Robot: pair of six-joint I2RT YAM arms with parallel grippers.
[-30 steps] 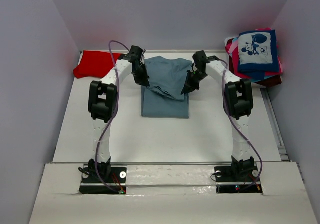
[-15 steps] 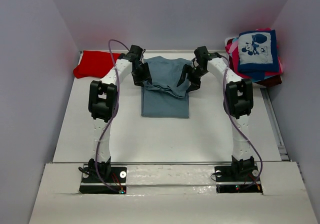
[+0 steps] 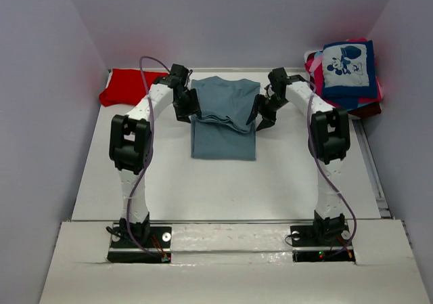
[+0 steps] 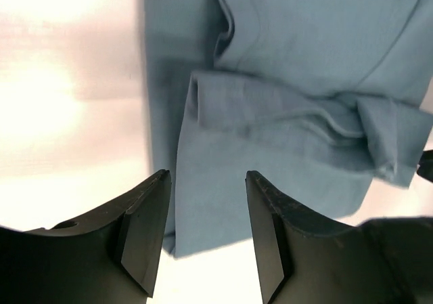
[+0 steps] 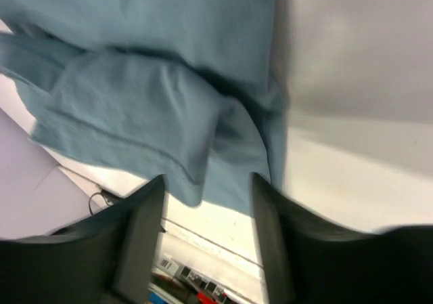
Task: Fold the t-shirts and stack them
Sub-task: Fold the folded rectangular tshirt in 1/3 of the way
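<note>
The grey-blue t-shirt (image 3: 224, 124) lies in the middle of the table, its upper part doubled down over the lower part with a rumpled fold line. My left gripper (image 3: 189, 110) hovers at the shirt's left edge, open, with only cloth (image 4: 298, 60) and table below its black fingers (image 4: 145, 229). At the shirt's right edge my right gripper (image 3: 261, 120) is open too, empty, above the sleeve fold (image 5: 135, 114). A red t-shirt (image 3: 127, 86) lies at the back left. Folded t-shirts are stacked at the back right, a navy mouse-print one (image 3: 347, 68) on top.
White walls close in the table at the back and both sides. A metal rail (image 3: 373, 168) runs along the right edge. The arm bases (image 3: 139, 240) stand at the near edge.
Both grippers have opened and let go of the grey-blue shirt's folded-over part, which now rests on the lower half. Each arm has drawn slightly outward to its side of the shirt.
</note>
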